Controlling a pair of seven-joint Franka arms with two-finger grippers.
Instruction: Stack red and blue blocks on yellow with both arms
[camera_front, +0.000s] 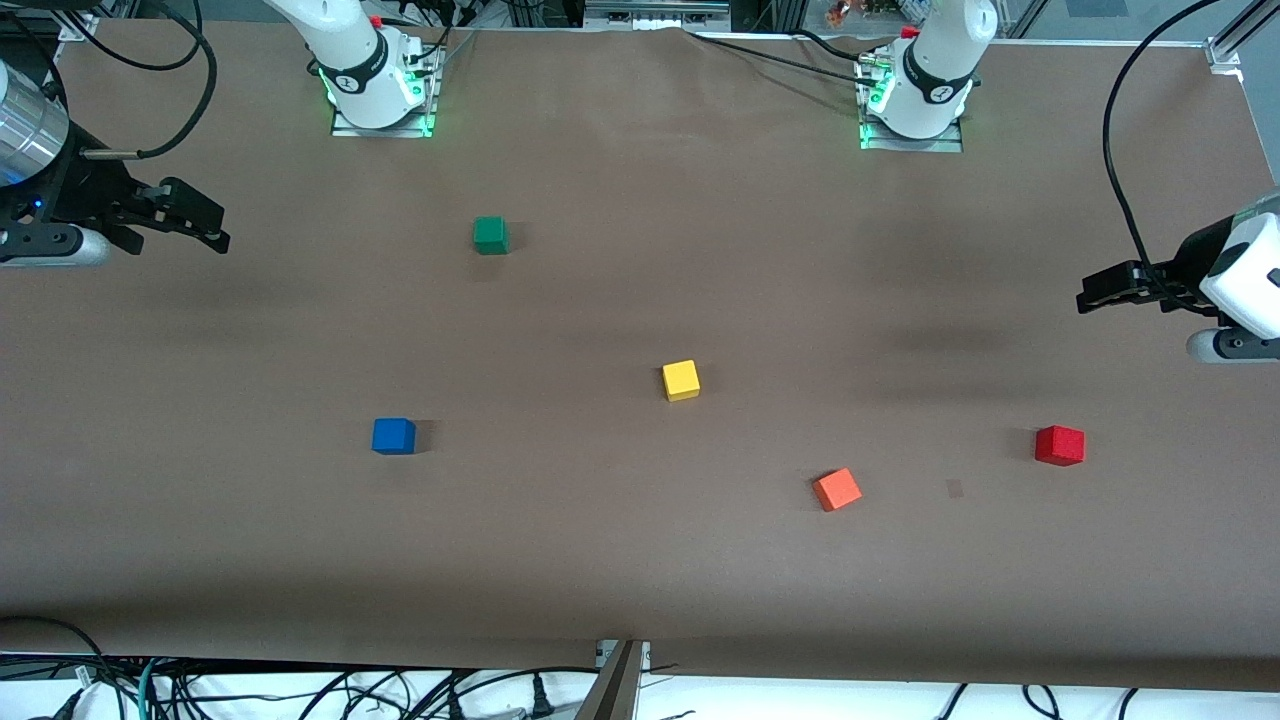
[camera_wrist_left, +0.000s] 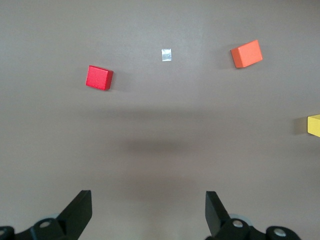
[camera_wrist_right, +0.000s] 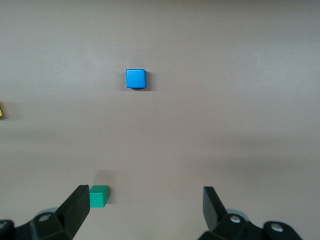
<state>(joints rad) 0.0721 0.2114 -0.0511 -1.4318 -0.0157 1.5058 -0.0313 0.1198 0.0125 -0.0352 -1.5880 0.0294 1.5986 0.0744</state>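
Red block (camera_front: 1059, 445), blue block (camera_front: 393, 436), yellow block (camera_front: 681, 380) flat, apart, left gripper (camera_wrist_left: 148, 210) and right gripper (camera_wrist_right: 146, 207) fingers spread

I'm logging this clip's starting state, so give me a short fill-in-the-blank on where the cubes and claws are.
1. The small matte yellow cube has ____ stacked on it.
2. The open left claw hangs over the table's end where the small matte deep red cube and the lighter ____ cube sit.
3. The cube farthest from the front camera is ____.
4. The open right claw holds ____.

Missing words: nothing; orange; green; nothing
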